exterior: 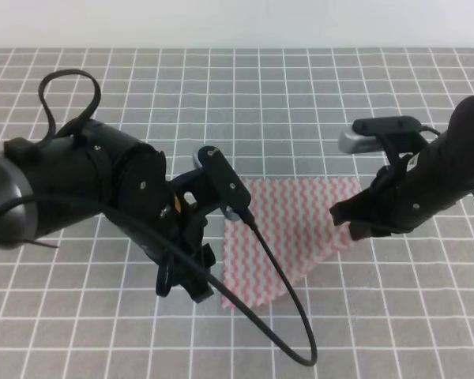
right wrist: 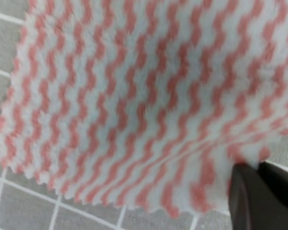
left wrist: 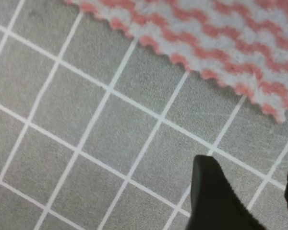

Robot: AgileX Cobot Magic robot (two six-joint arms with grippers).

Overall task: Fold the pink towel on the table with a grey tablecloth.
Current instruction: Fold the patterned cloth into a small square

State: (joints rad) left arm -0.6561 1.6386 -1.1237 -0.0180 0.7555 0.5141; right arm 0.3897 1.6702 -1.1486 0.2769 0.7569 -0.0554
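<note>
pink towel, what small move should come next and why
Probably lift the right hand slightly and carry its pinched edge across the pink towel: the cloth already puckers at that grip, while the left hand hovers open over the grey tablecloth, off the towel.

The exterior high view looks down from above the near side, slanting toward the far edge of the table with a grey tablecloth (exterior: 316, 87), and takes in both arms. The left wrist view sits close over the grid cloth, facing down, with the pink towel (left wrist: 221, 43) at its top edge. The right wrist view hangs nearer still, the towel filling almost its whole frame. All three views share the towel and the gridded cloth around it.
</note>
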